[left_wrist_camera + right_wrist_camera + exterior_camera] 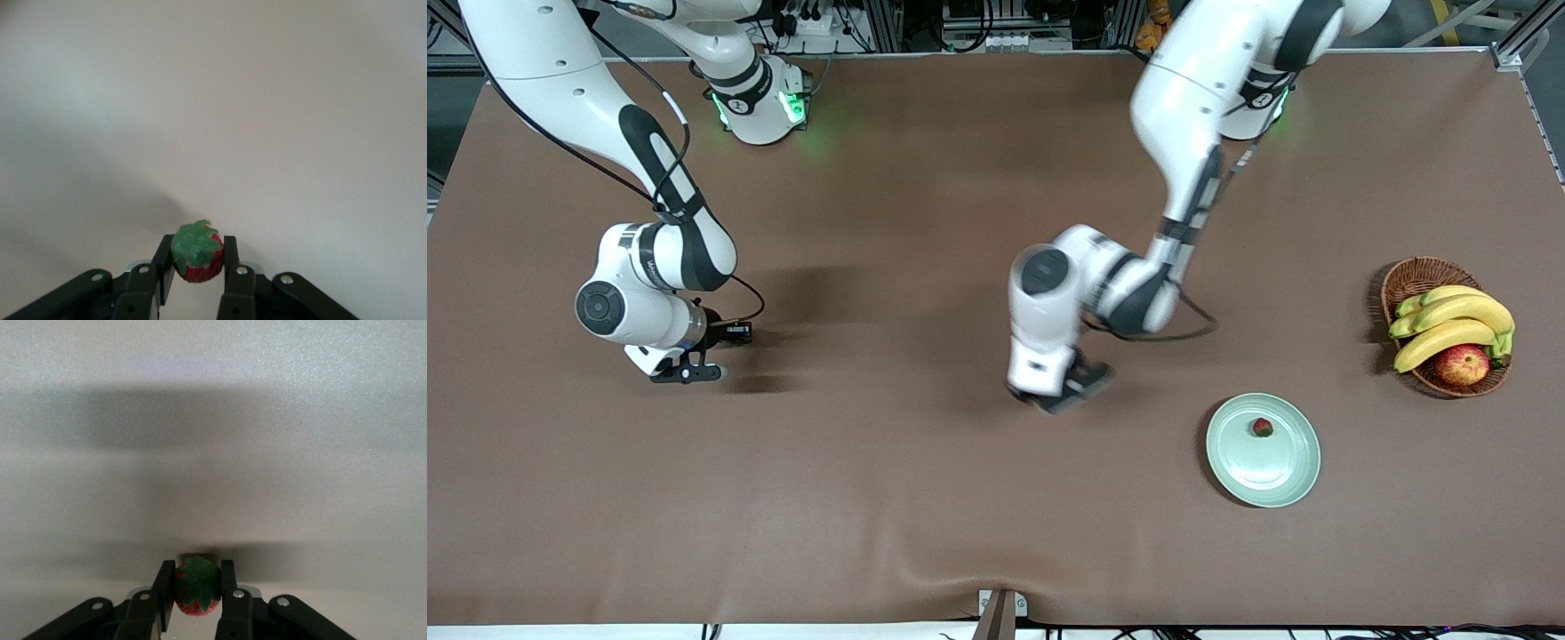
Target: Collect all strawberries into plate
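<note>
I see the left gripper [197, 267] pinching a strawberry [197, 255] between its fingers, over bare table [925, 498] near the middle. The right gripper [195, 590] pinches a second strawberry [197, 588], low over the table at the right arm's end. A third strawberry [1262, 428] lies on the plate [1263, 480], beside the fruit basket [1414, 277].

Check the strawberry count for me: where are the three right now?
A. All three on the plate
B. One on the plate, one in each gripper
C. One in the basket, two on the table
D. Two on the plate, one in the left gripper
B: one strawberry lies on the plate, the left gripper pinches a second strawberry, and the right gripper pinches a third strawberry.
</note>
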### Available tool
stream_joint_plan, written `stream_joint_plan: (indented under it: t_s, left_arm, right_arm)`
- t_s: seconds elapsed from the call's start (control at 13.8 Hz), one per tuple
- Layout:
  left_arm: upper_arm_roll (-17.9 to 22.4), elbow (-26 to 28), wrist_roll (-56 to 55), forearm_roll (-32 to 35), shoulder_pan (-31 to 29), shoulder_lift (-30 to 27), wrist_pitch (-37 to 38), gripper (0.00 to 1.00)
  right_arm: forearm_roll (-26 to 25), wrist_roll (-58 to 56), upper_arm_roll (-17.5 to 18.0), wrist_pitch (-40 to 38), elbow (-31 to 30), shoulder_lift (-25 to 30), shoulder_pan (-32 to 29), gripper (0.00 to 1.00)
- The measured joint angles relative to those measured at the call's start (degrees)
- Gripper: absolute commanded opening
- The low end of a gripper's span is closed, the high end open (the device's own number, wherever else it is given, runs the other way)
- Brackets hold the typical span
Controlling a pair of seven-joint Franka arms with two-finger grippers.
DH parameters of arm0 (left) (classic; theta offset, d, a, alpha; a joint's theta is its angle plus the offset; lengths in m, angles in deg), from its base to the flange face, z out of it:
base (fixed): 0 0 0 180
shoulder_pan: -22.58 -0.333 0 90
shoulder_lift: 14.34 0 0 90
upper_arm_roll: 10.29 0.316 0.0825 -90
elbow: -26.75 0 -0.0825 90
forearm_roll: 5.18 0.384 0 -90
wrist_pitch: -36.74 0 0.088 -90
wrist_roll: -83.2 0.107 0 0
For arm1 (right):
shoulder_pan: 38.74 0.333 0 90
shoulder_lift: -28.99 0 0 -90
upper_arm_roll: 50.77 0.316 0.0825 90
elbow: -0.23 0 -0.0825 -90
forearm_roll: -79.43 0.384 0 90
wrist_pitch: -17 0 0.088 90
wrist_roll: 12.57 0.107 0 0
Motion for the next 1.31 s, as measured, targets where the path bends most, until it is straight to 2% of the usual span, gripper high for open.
stream_joint_plan:
  t_s: [0.22,0.44,0.58,0.8,0.87,0.94,1.09,1.31]
  left_arm:
    - [1.95,0.04,0.10,0.01,-8.99,-1.36,3.90,0.00]
    - [3.77,0.33,0.23,0.04,-15.08,-1.39,6.37,0.00]
    - [5.29,0.54,0.24,0.05,-17.11,-1.39,7.35,0.00]
    - [5.60,0.82,0.30,0.05,-19.66,-1.33,7.79,0.00]
    - [5.60,0.95,0.37,0.19,-20.02,-1.27,7.79,0.34]
    - [5.60,1.02,0.37,0.68,-20.13,-1.18,7.79,0.99]
    - [5.48,1.02,0.37,1.78,-19.98,-1.09,7.79,1.00]
    - [5.37,0.85,0.37,2.40,-19.36,-1.14,7.77,1.00]
  right_arm:
    - [0.02,0.00,0.23,-0.08,3.07,0.22,0.07,0.16]
    - [0.65,0.51,1.08,-4.44,11.65,0.49,3.02,0.17]
    - [3.80,3.84,1.33,-5.52,15.84,0.51,7.37,0.18]
    - [11.97,8.27,1.45,-5.66,17.32,0.27,14.10,0.19]
    - [14.26,8.76,1.46,-5.64,17.33,-0.11,16.03,0.22]
    - [16.10,9.29,1.49,-5.37,17.39,-0.66,18.01,0.22]
    - [18.11,10.70,1.51,-3.04,17.92,-2.49,22.22,0.22]
    - [18.51,16.58,1.53,4.50,18.59,-6.45,28.69,0.23]
